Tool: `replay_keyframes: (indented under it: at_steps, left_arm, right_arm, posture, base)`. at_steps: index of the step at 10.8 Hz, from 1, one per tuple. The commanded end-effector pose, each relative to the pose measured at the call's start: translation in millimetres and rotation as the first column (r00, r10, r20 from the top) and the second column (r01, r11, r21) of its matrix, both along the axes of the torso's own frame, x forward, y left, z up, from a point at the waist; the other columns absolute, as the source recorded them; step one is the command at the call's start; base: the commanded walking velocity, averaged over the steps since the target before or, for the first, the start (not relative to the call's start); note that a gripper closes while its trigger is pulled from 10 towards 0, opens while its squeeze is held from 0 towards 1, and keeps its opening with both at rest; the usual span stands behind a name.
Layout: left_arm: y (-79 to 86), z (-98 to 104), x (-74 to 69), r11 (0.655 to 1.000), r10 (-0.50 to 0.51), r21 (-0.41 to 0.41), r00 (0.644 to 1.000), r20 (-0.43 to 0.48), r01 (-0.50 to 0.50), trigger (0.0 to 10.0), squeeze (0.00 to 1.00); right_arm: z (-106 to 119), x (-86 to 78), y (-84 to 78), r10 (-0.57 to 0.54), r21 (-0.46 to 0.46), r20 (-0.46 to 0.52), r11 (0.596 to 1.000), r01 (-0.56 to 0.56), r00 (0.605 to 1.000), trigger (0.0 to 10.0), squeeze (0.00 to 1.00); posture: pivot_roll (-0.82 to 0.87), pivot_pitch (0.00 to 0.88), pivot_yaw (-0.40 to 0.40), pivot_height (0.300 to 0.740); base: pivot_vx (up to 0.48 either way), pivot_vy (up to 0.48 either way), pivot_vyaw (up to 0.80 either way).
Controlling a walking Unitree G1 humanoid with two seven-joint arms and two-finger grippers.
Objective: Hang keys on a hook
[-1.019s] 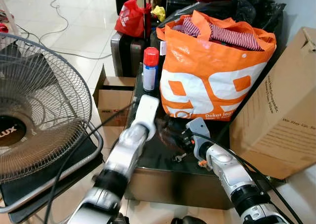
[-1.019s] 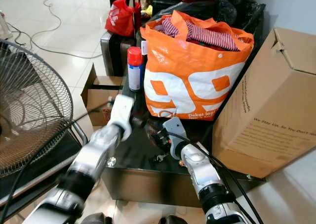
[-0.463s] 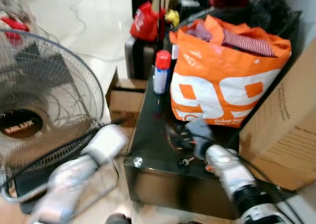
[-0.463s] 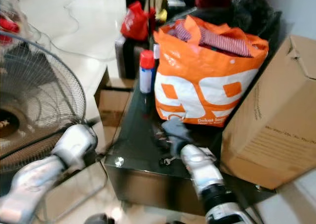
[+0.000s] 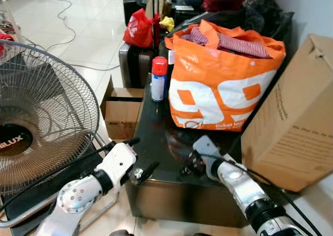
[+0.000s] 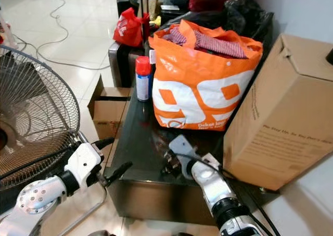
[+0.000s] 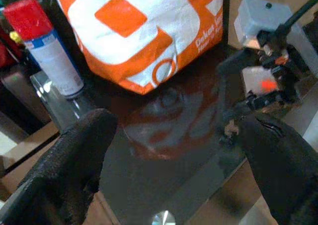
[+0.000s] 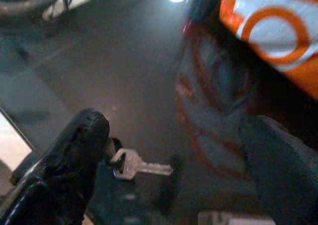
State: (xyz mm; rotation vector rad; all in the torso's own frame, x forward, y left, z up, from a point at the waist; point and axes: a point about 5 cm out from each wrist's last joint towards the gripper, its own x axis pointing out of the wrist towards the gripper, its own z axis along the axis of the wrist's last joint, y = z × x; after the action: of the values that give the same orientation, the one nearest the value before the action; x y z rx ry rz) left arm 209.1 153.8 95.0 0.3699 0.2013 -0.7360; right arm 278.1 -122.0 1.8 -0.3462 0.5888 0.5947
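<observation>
Here, key [image 8: 141, 167] beside right hand [image 8: 169, 170]

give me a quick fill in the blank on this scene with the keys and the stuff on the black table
1. The spray can beside the orange bag has a ____ cap.
2. The keys lie on the dark glass table between the open fingers of the ____ end effector.
3. The cardboard box stands on the robot's ____ side of the bag.
4. The left end effector hangs at the table's edge with its fingers ____.

Missing words: red; right; right; open
</observation>
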Motion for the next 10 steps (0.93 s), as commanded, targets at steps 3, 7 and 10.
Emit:
replay_keyframes:
  at_steps: [3, 7, 10]
  left_arm:
    - [-7.2, -11.4, -3.8, 1.000, -0.018, 0.018, 1.000, -0.017, 0.019, 10.0, 0.00]
    - [-13.2, -19.5, 3.1, 0.993, -0.115, 0.020, 0.993, -0.038, 0.116, 10.0, 0.00]
    - [-20.6, -32.3, 5.7, 0.990, -0.133, 0.035, 0.990, -0.051, 0.135, 10.0, 0.00]
  right_arm:
    - [11.9, -4.7, -0.4, 0.067, 0.120, 0.008, 0.991, -0.067, 0.998, 10.0, 1.00]
    - [10.6, -26.9, 1.2, 0.138, 0.106, -0.003, 0.985, -0.137, 0.990, 10.0, 1.00]
    - [3.4, -26.5, 13.6, 0.162, 0.031, -0.001, 0.986, -0.161, 0.987, 10.0, 1.00]
  posture:
    - [0.02, 0.026, -0.045, 0.740]
    - [-0.03, 0.081, 0.063, 0.740]
    - [-0.03, 0.102, 0.047, 0.740]
  base:
    - [0.000, 0.000, 0.00]
    - [0.000, 0.000, 0.00]
    - [0.000, 0.000, 0.00]
